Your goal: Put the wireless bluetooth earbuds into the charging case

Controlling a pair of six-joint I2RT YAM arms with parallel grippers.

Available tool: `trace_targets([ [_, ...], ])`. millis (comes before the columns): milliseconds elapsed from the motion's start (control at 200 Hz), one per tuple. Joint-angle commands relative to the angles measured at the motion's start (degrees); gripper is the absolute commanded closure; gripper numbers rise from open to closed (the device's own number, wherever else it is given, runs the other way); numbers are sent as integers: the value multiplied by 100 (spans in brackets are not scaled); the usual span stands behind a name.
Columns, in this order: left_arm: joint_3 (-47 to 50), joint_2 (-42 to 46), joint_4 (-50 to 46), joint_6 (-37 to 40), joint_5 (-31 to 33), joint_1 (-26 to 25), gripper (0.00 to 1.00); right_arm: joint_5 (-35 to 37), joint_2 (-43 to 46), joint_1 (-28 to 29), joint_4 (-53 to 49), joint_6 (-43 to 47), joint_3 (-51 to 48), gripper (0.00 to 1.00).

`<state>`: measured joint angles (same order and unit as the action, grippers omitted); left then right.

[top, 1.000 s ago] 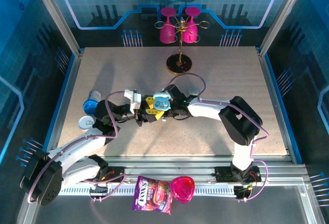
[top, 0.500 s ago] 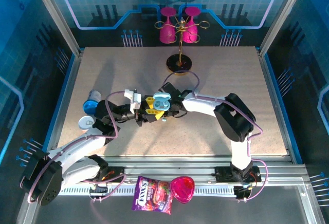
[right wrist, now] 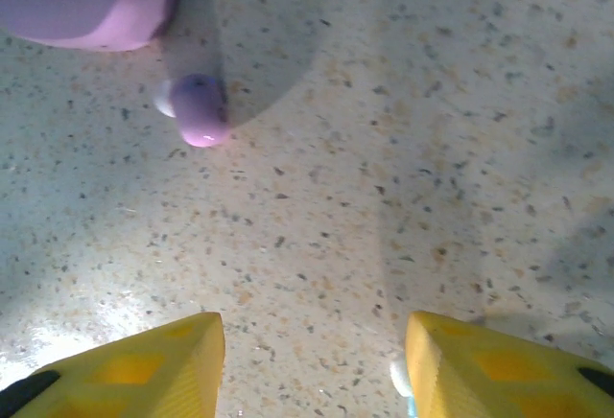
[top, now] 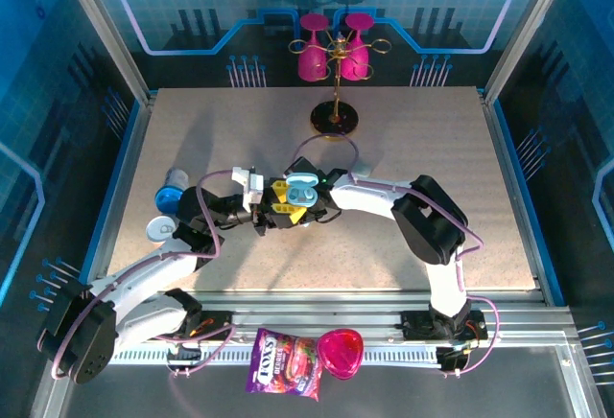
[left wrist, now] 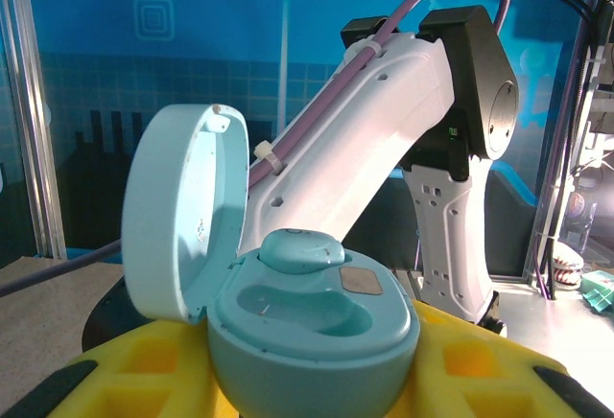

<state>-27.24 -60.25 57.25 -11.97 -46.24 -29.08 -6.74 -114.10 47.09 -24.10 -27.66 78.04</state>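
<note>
In the top view a blue cap [top: 170, 194] lies at the 9 o'clock side of the counter [top: 432, 130], and a white round disc [top: 160, 229] sits just beside it at 7 o'clock.

Toward the middle, the left tool [top: 284, 202] is clamped on a pale blue charging case [top: 304, 188], its yellow fingers [left wrist: 144, 365] pressing the body from both sides. In the left wrist view the lid [left wrist: 177, 212] stands open at 10 o'clock of the body. A pale blue earbud [left wrist: 300, 248] is seated in the far pocket, at 12 o'clock. The nearer pocket shows as an open hollow.

The right tool [right wrist: 312, 360] hangs over the counter with its yellow fingers spread apart and nothing between them. In its wrist view a lilac earbud [right wrist: 197, 111] lies on the counter at 10 o'clock. It is just beside a lilac case [right wrist: 86, 1], at that case's 5 o'clock and a little apart from it. A small whitish bit [right wrist: 400, 376] peeks out at the inner edge of the right-hand finger; too little shows to tell what it is.

At 12 o'clock, a gold stand [top: 336, 116] carries pink glasses [top: 336, 49]. At 6 o'clock, off the counter's near edge, lie a candy bag [top: 283, 365] and a pink heart-shaped piece [top: 342, 352].
</note>
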Motion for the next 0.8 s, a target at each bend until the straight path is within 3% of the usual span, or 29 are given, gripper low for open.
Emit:
trace_targets([
  [0, 15, 155, 109, 67, 72, -16, 69, -146, -204, 118, -375, 312, 264, 47],
  [325, 8, 193, 129, 36, 56, -18, 69, 236, 499, 84, 329, -171, -300, 50],
  [620, 22, 200, 164, 30, 58, -16, 69, 568, 1369, -138, 1766, -1660, -1789, 48],
  [795, 35, 202, 175, 28, 54, -17, 69, 312, 1406, -185, 2451, -2305, -2328, 49],
])
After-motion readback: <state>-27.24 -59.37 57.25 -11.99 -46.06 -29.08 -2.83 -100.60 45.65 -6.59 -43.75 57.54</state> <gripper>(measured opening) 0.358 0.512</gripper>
